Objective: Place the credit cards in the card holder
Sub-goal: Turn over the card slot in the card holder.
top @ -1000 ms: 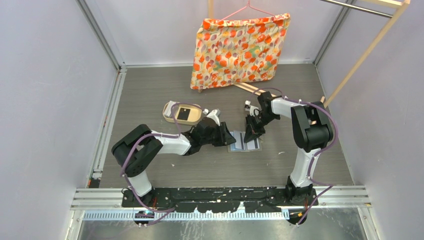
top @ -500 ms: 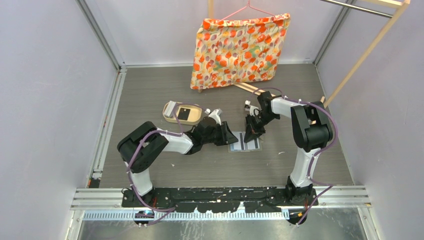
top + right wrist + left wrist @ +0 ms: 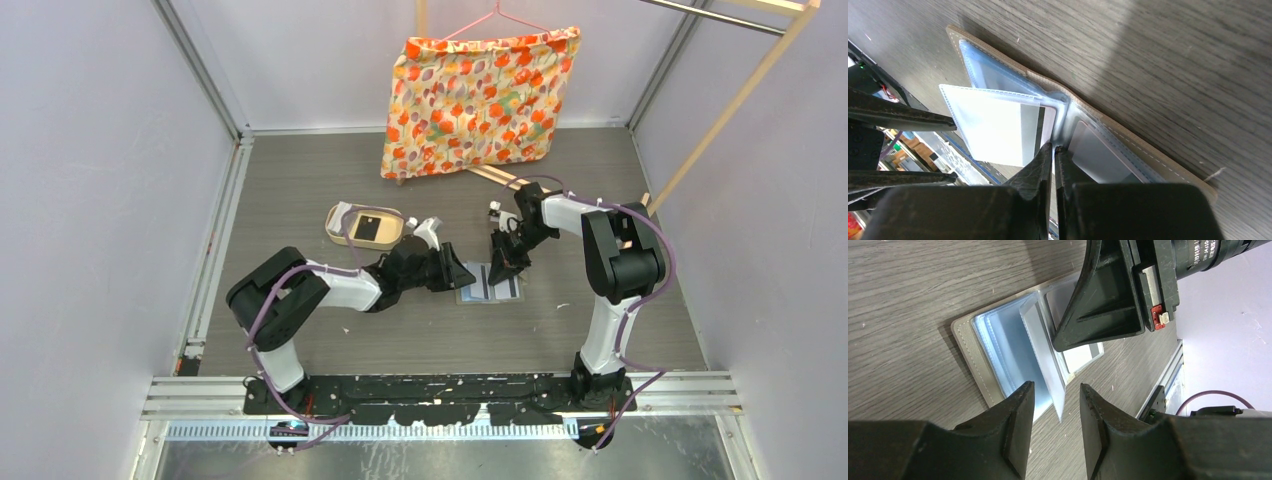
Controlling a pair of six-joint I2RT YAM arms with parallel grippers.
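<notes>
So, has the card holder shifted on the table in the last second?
No. The card holder sits in the same spot below the floral cloth, same angle.

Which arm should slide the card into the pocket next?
Probably right. Right fingers pinch the white striped card at the card holder's pocket; left fingers are open, straddling the pocket's edge.
</notes>
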